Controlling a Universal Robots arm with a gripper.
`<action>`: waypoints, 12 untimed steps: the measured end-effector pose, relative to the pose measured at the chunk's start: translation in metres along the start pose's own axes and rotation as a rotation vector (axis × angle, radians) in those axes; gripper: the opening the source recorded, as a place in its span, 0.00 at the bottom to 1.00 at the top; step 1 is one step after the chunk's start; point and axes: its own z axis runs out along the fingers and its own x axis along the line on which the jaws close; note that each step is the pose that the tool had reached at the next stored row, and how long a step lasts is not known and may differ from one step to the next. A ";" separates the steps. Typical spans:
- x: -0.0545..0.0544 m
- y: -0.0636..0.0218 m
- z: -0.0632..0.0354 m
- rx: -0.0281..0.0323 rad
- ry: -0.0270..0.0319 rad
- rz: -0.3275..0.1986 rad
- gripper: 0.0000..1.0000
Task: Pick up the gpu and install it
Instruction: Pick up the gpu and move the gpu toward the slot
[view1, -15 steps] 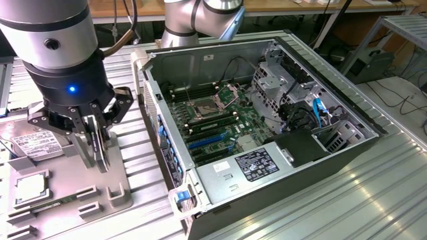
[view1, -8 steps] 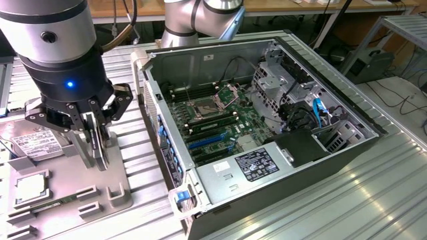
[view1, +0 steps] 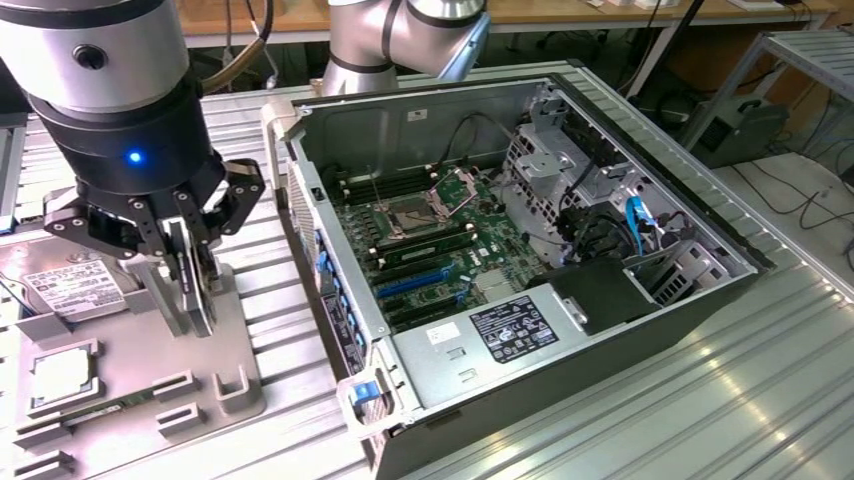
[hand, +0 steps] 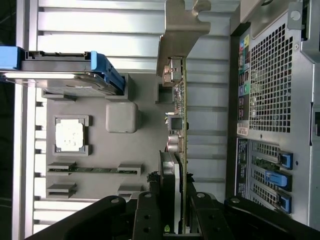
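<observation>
The gpu (view1: 202, 300) is a thin dark card standing on edge between the fingers of my gripper (view1: 191, 265), which is shut on it. It hangs low over the grey parts holder (view1: 240, 335) at the exterior view's left; I cannot tell whether it has cleared its slot. In the wrist view the gpu (hand: 179, 125) runs edge-on from the gripper (hand: 175, 220) out to its silvery bracket (hand: 180, 30). The open computer case (view1: 747, 250) lies at the exterior view's right, motherboard (view1: 427, 240) and blue card slots (view1: 411, 283) exposed.
On the grey holder (hand: 145, 145) sit a silver hard drive (view1: 74, 285) (hand: 60, 75), a square processor chip (view1: 60, 375) (hand: 69, 136) and a narrow green memory stick (hand: 92, 170). The case's rear grille and blue slot latches (hand: 280, 180) stand beside the holder. The table is ribbed aluminium.
</observation>
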 end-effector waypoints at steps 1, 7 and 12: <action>0.000 0.0000 -0.0011 0.0000 0.0000 0.000 0.28; 0.000 0.0006 -0.0107 0.0001 0.0001 0.000 0.28; 0.000 0.0010 -0.0170 0.0001 0.0001 0.000 0.28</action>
